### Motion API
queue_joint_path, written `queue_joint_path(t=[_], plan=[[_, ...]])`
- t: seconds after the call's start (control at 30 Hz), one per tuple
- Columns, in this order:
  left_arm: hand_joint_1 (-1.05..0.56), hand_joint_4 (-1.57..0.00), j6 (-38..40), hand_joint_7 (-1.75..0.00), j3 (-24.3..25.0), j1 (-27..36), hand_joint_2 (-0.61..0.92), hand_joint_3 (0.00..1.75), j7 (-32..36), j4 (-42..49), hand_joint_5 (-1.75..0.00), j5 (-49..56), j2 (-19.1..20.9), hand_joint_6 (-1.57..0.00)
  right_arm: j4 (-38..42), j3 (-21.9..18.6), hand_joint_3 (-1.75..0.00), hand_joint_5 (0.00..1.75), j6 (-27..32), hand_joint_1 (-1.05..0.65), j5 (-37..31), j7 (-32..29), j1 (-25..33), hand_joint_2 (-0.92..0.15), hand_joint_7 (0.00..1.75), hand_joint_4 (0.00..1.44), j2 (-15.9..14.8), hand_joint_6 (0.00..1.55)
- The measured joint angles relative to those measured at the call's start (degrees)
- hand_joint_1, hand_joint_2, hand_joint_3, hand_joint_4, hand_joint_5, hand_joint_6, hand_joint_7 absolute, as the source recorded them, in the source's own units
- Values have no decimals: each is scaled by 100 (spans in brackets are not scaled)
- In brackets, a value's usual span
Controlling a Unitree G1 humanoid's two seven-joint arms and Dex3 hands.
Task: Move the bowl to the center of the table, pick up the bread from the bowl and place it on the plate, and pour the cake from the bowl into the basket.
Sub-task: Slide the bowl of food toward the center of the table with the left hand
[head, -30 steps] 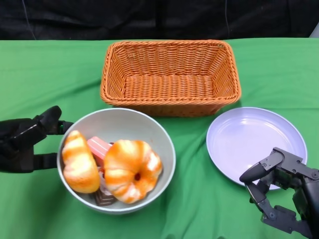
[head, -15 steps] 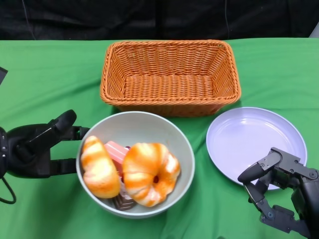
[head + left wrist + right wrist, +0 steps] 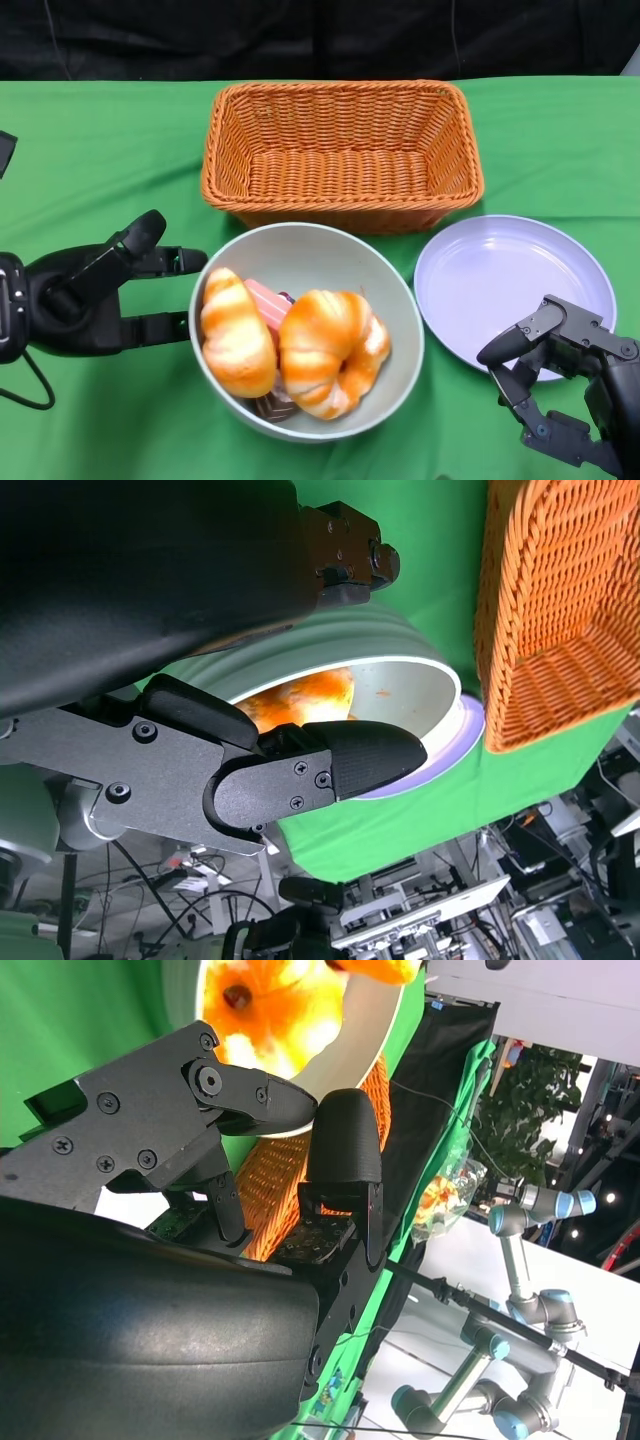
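The table, draped in green cloth, carries everything. At its far middle sits the wicker basket, with nothing in it. Just in front of the basket stands the grey bowl, close to the table's middle, so the first step looks nearly finished or just finished. To the bowl's right, almost touching its rim, lies the pale lilac plate, bare of food.

The left robot hand lies against the bowl's left side, its fingers spread and reaching to the outer wall as if pushing; it grasps nothing. The right robot hand rests at the near edge of the plate, fingers closed and holding nothing.

Inside the bowl lie two pieces of bread: a ring-shaped loaf on the right and a striped long roll on the left. Between and beneath them a pink-and-brown slice of cake is partly hidden.

Judging by this, moving bread to the plate and pouring the cake into the basket both remain to be done.
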Motion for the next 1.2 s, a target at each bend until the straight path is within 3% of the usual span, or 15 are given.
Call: queue_joint_path(t=[0.57,0.97,1.2], plan=[[-69,0,98,0,101,189,92,66,502,-345,0,-256,-283,0,2,-7,-79,154,-7,-26,0,-1,-22,-62,124,80,-1,76],[-60,-7,-1040,-4,-155,504,92,49,1078,-880,-4,345,-49,-11,86,-43,-76,154,-94,-28,21,-2,-32,-63,123,80,-7,76],[-54,-10,-1727,-3,-316,652,92,49,1097,-1055,-4,662,162,-13,138,-51,-76,154,-134,-27,34,-1,-36,-63,123,80,-15,77]])
